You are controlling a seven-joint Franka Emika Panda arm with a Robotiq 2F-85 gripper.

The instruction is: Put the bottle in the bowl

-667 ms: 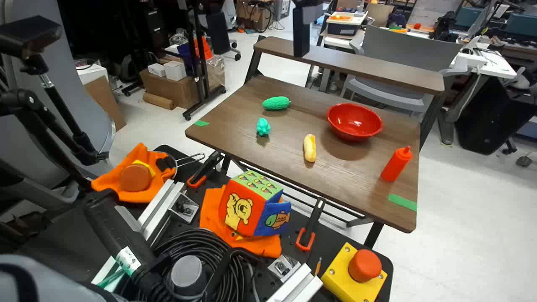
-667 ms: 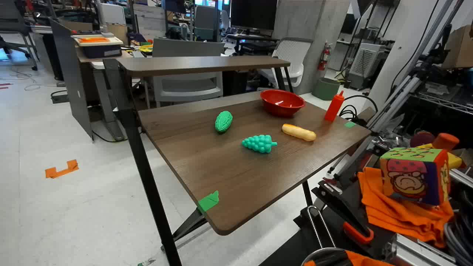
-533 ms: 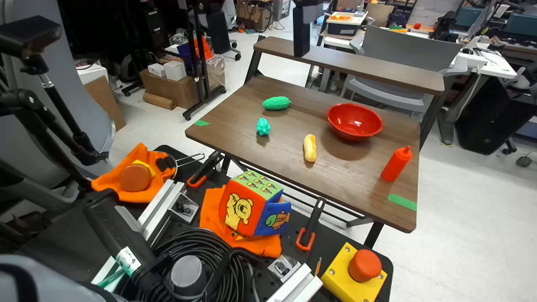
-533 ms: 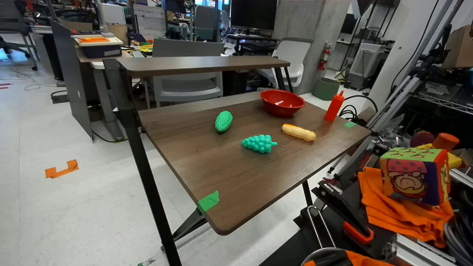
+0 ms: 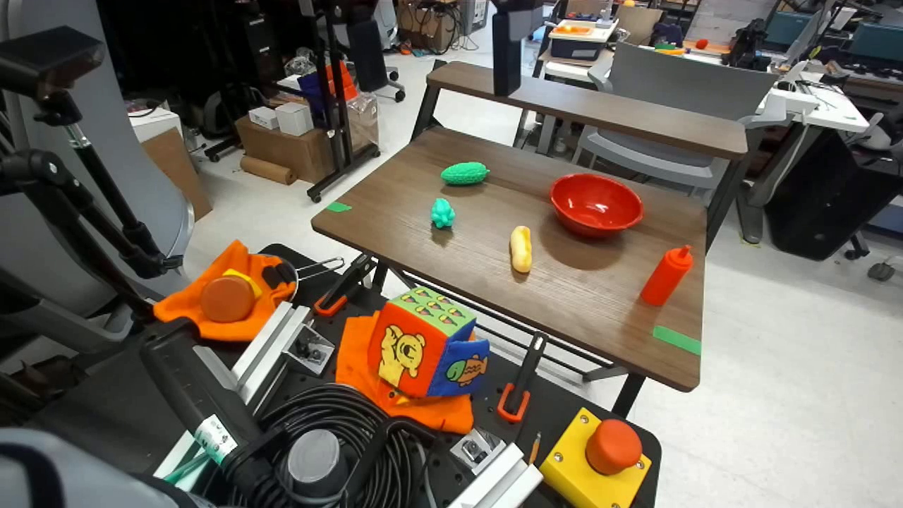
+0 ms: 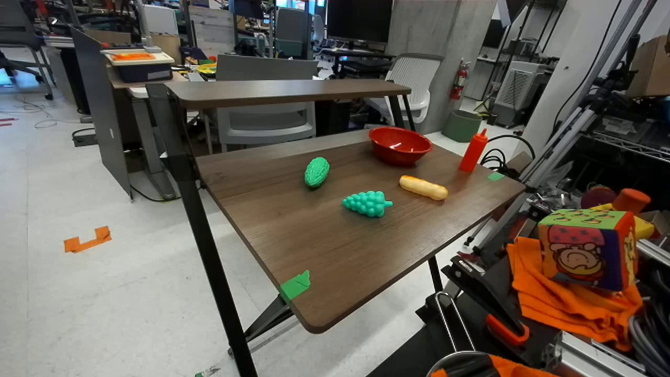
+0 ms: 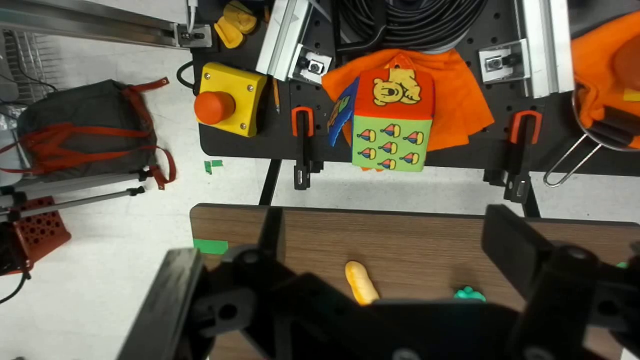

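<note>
In my wrist view the fingers (image 7: 512, 250) are spread wide apart. In both exterior views I see the bottle (image 5: 667, 276) standing upright on the surface (image 5: 487, 219), near a strip of green tape (image 5: 677, 340) and apart from the bowl (image 5: 596, 204). A yellow-orange elongated piece (image 5: 521, 249) lies near the bowl.

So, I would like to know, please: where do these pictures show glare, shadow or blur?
In both exterior views, a small bright glare inside the red bowl; in an exterior view, a soft shadow darkening the table at the bowl's near side; in the wrist view, dark, out-of-focus gripper fingers, while the toy cube looks clearly sharper.
</note>
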